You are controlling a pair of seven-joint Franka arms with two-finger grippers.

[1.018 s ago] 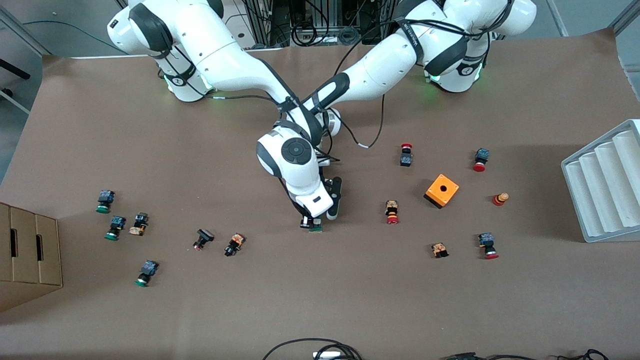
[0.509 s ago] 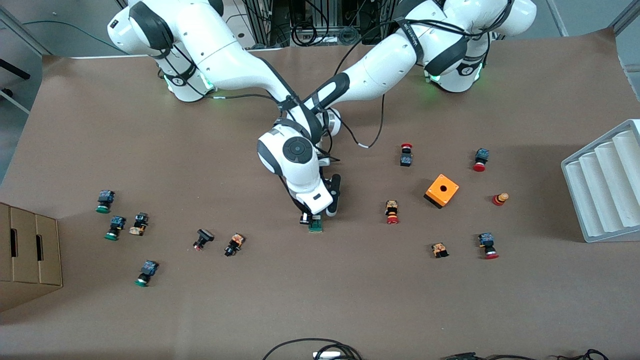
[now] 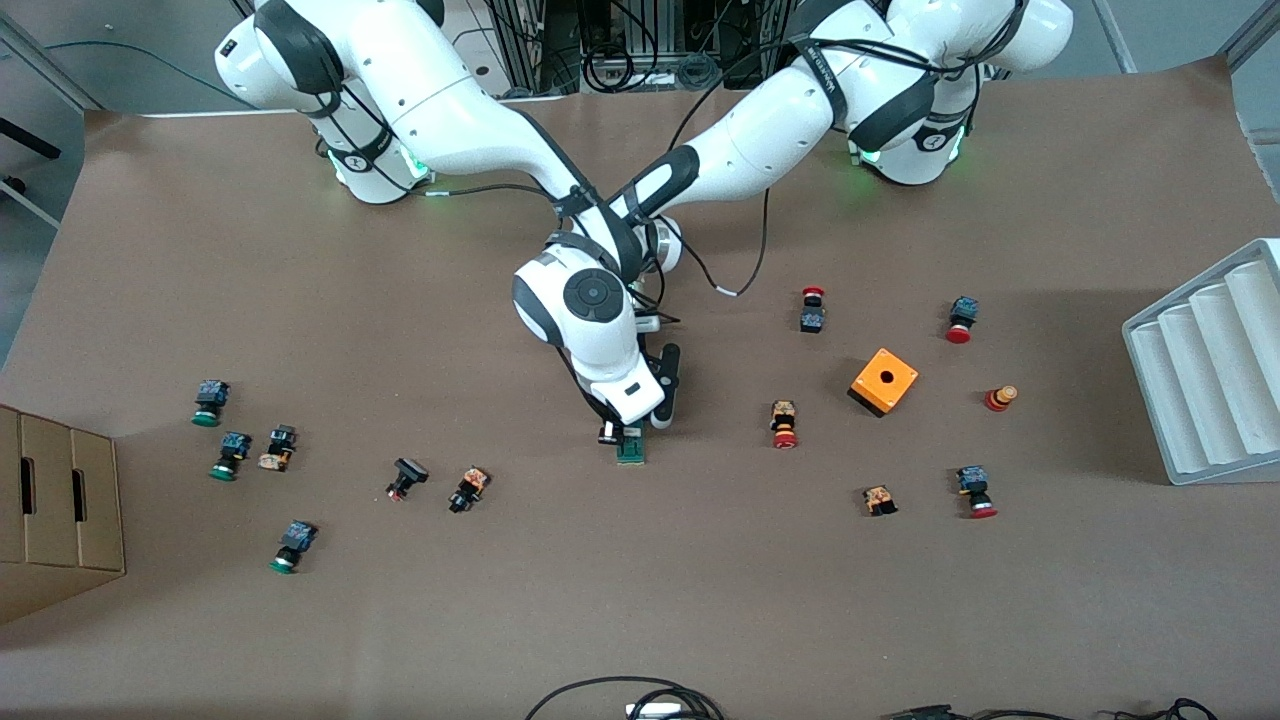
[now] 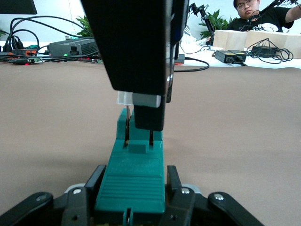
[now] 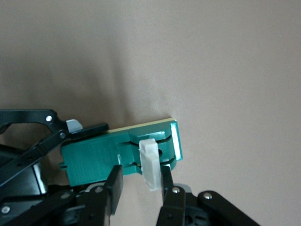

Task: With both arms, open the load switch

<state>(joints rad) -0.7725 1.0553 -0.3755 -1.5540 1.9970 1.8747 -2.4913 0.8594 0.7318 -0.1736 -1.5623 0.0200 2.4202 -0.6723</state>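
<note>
Gripping load switch point(image 3: 631, 451): left gripper point(image 4: 131, 188).

a brown-covered table point(image 3: 700, 600) carries scattered push buttons, red-capped point(image 3: 784, 424) toward the left arm's end, green-capped point(image 3: 208, 402) toward the right arm's. among the red ones sits an orange box point(image 3: 884, 381). a white ridged tray point(image 3: 1210, 362) and a cardboard box point(image 3: 55, 510) stand at the ends.
</note>
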